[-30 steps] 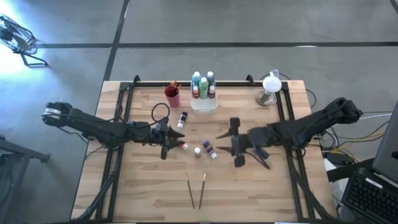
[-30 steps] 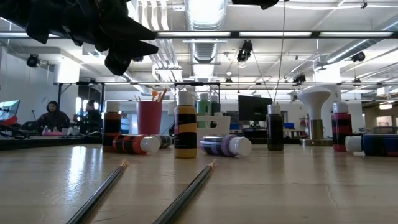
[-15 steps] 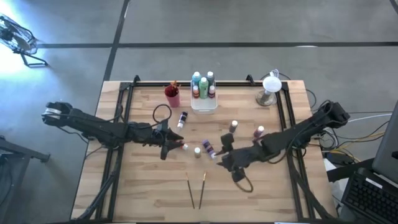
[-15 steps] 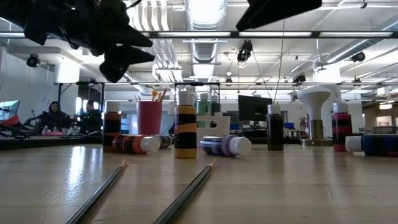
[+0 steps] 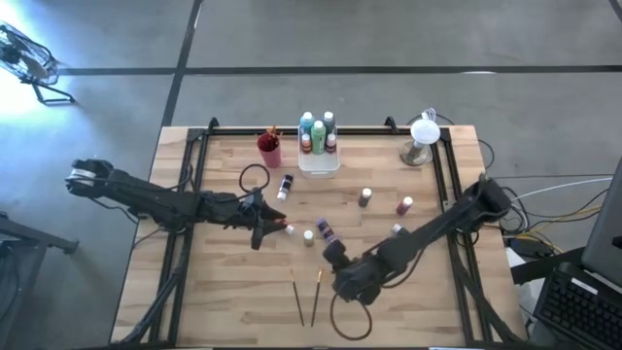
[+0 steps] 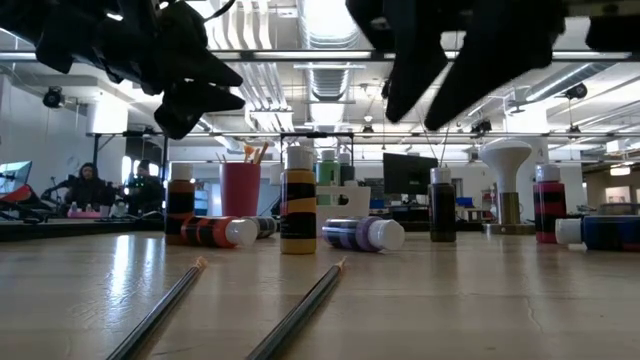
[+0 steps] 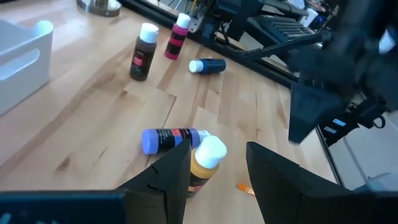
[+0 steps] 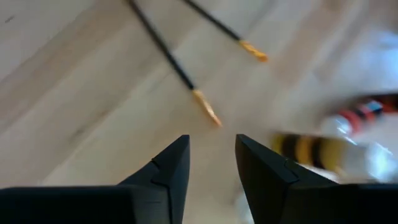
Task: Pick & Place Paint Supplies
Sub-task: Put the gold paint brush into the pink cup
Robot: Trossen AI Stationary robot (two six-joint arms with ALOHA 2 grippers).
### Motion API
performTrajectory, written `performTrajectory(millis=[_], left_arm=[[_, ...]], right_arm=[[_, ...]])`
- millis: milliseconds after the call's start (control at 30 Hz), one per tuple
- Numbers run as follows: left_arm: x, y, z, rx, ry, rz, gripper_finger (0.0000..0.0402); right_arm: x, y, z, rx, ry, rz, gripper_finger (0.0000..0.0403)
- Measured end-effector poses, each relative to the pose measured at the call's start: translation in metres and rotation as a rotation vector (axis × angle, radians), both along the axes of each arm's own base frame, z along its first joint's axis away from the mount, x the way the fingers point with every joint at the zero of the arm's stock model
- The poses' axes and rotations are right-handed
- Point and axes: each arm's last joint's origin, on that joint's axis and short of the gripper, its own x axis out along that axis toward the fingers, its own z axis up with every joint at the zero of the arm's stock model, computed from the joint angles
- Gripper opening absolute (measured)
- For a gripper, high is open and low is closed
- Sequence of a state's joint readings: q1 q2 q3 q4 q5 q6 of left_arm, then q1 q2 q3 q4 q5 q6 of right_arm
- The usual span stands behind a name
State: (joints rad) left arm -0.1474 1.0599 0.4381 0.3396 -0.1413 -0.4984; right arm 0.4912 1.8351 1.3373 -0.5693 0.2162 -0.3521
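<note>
Your right gripper (image 5: 342, 280) hangs low over the near middle of the wooden worktop (image 5: 224, 297), jaws parted a little and empty, just right of the two thin brown paintbrushes (image 5: 307, 294) lying side by side. Risks: those brushes lie flat and close together, so you may pinch both, or skid one off the near edge. The upright yellow-and-black paint bottle with white cap (image 5: 308, 237) and the lying purple bottle (image 5: 326, 231) sit just beyond; the arm's sweep could topple them. Your left gripper (image 5: 273, 222) waits left of centre, jaws apart, holding nothing, close to the lying red bottle (image 5: 282, 229). Keep it still.
</note>
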Motion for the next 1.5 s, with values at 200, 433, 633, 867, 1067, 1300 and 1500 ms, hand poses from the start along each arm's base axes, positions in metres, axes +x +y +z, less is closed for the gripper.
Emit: performTrajectory(millis=[200, 433, 633, 867, 1067, 1300, 1500], left_arm=[[-0.001, 0.000, -0.002, -0.021, 0.023, 0.008, 0.0161], [0.002, -0.013, 0.007, 0.066, 0.036, -0.087, 0.0161], [0.018, -0.050, 0.032, 0.266, 0.157, -0.245, 0.0161], [0.058, -0.115, 0.042, 0.593, 0.332, -0.430, 0.0161], [0.102, -0.145, 0.042, 0.761, 0.433, -0.527, 0.0161], [0.149, -0.139, 0.035, 0.590, 0.556, -0.171, 0.0161], [0.161, -0.133, 0.037, 0.164, 0.508, 0.166, 0.0161]], right_arm=[[0.015, 0.008, -0.020, -0.045, 0.041, 0.072, 0.0126], [0.004, -0.002, -0.019, -0.019, 0.117, -0.129, 0.0145], [-0.022, -0.023, -0.011, 0.069, 0.100, -0.376, 0.0136], [-0.049, -0.051, -0.007, 0.108, 0.044, -0.548, 0.0122], [-0.071, -0.065, 0.004, 0.243, -0.066, -0.615, 0.0129], [-0.095, -0.075, 0.016, 0.417, -0.186, -0.678, 0.0149], [-0.110, -0.082, 0.017, 0.420, -0.225, -0.699, 0.0155]])
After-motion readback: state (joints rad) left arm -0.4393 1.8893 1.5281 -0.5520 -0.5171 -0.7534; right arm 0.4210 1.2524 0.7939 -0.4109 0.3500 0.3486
